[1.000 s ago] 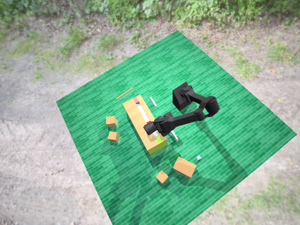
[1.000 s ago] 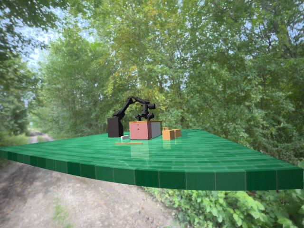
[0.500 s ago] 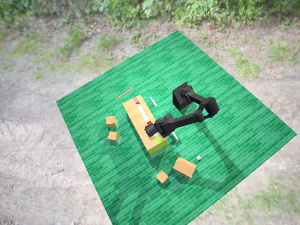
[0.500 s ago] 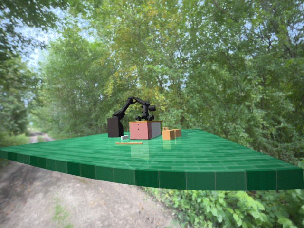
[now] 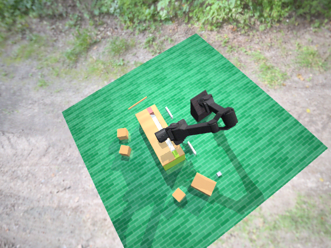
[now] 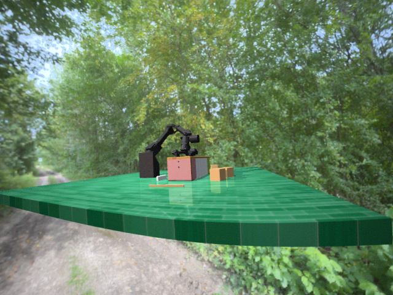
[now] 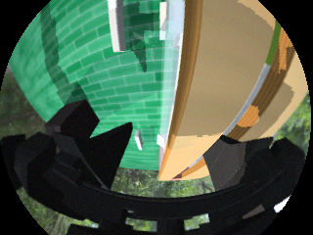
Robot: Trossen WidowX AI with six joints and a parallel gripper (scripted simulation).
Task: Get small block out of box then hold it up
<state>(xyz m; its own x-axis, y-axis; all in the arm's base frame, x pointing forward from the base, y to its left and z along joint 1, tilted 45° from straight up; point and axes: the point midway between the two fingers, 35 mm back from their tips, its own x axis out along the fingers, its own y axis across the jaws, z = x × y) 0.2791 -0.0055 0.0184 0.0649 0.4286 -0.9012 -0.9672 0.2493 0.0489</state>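
Observation:
The long box (image 5: 146, 120) (image 6: 179, 169) (image 7: 215, 83) has a wooden top with a lengthwise slot, a pink end (image 6: 179, 171) and a green end (image 5: 175, 161). Its clear front (image 7: 170, 93) faces the arm's base. A white strip (image 5: 156, 122) shows through the slot. The small block cannot be made out in any view; the gripper covers part of the slot in the top view. My gripper (image 7: 163, 126) is open and empty, low over the box top, one finger on the clear-front side and the other over the top. Whether it touches the box cannot be told.
White bars (image 5: 169, 112) (image 5: 192, 148) lie in front of the box. A thin wooden stick (image 5: 137, 103) (image 6: 166, 185) lies beyond the pink end. Orange blocks (image 5: 122, 133) (image 5: 124, 150) stand behind the box; others (image 5: 203, 184) (image 5: 178, 195) and a small grey cube (image 5: 219, 174) lie beyond the green end.

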